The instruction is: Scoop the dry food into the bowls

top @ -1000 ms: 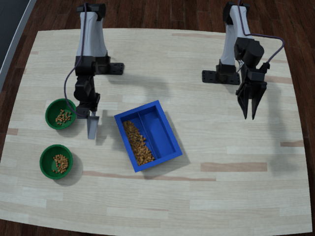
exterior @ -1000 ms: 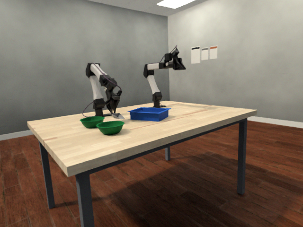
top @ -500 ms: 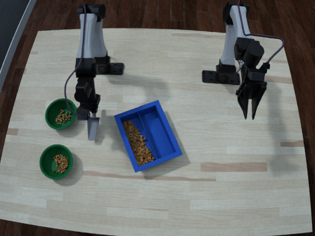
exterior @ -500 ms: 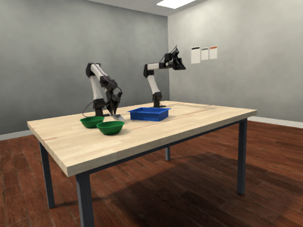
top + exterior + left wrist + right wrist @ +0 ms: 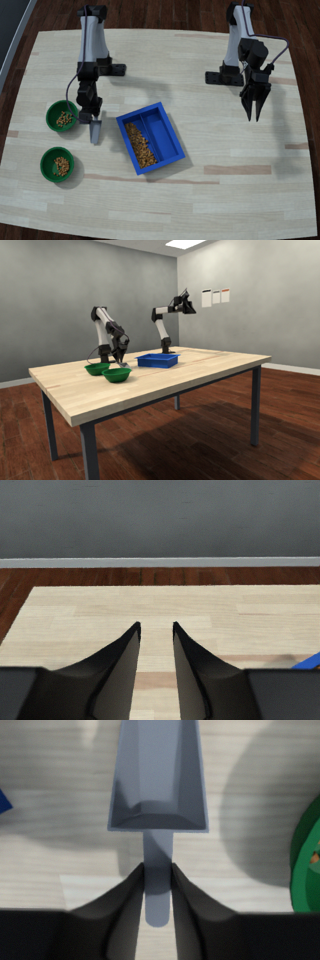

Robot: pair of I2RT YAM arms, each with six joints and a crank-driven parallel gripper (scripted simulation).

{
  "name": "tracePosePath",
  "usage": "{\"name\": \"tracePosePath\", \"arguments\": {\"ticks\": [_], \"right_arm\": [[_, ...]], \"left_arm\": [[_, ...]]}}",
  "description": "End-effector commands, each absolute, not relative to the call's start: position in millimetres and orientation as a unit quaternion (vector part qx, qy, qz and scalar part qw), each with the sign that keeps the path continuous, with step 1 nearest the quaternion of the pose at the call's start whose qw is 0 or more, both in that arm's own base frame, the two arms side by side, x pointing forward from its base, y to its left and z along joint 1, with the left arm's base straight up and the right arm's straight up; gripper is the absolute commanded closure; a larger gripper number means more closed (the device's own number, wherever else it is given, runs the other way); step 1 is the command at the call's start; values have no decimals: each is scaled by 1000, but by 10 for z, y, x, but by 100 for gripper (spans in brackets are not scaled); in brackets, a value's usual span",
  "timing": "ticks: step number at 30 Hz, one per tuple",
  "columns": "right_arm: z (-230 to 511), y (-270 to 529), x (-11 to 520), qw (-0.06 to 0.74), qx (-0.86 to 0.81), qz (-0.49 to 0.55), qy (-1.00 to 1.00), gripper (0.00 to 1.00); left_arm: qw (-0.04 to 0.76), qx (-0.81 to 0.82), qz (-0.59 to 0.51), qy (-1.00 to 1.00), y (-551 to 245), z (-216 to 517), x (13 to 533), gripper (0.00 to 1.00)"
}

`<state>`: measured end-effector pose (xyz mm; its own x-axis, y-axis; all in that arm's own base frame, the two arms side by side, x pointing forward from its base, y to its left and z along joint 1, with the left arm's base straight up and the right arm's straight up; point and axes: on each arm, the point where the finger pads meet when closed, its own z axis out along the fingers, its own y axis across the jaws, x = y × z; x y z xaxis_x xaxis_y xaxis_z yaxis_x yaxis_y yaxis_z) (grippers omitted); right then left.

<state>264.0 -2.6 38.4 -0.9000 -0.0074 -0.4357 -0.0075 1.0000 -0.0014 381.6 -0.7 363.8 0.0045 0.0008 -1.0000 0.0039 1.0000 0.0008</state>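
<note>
Pale wood tabletop (image 5: 165, 204) (image 5: 160, 392), near one short edge: the right gripper (image 5: 95, 119) (image 5: 120, 361) (image 5: 158, 865) grips the empty scoop (image 5: 95, 131) (image 5: 125, 365) (image 5: 158, 780) by its handle; blade points toward the long edge opposite the arms, between bowl (image 5: 62, 104) (image 5: 97, 367) (image 5: 300, 870) and box (image 5: 169, 129) (image 5: 157, 361) (image 5: 4, 802).

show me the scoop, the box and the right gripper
scoop (image 5: 95, 131) (image 5: 125, 365) (image 5: 157, 775): top, exterior and right wrist views, on its pan
box (image 5: 148, 168) (image 5: 152, 362): top view, near rim; exterior view, side wall
right gripper (image 5: 119, 361) (image 5: 158, 865): exterior and right wrist views, between its fingertips
</note>
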Motion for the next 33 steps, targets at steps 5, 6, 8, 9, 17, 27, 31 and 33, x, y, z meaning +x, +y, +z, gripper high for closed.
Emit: {"name": "tracePosePath", "arguments": {"ticks": [5,6,8,9,17,27,31,33], "right_arm": [[342,-29,2712,235,-10,-5,972,100],[314,-26,2703,231,-10,-4,973,100],[250,-19,2665,223,-12,-4,975,100],[310,-13,2734,232,-13,-4,973,100],[339,-13,2768,240,-12,-2,971,100],[261,-16,2705,228,-12,-2,974,65],[261,-16,2705,228,-12,-2,974,65],[261,-16,2705,228,-12,-2,974,65]], "left_arm": [[730,1,-5,684,-18,3897,3815,73],[730,1,-5,684,-18,3897,3815,73],[730,1,-5,684,-18,3897,3815,73],[730,1,-5,684,-18,3897,3815,73],[730,1,-5,684,-18,3897,3815,73],[730,1,-5,684,-18,3898,3815,73],[730,1,-5,684,-18,3898,3815,73],[730,1,-5,684,-18,3898,3815,73]]}}
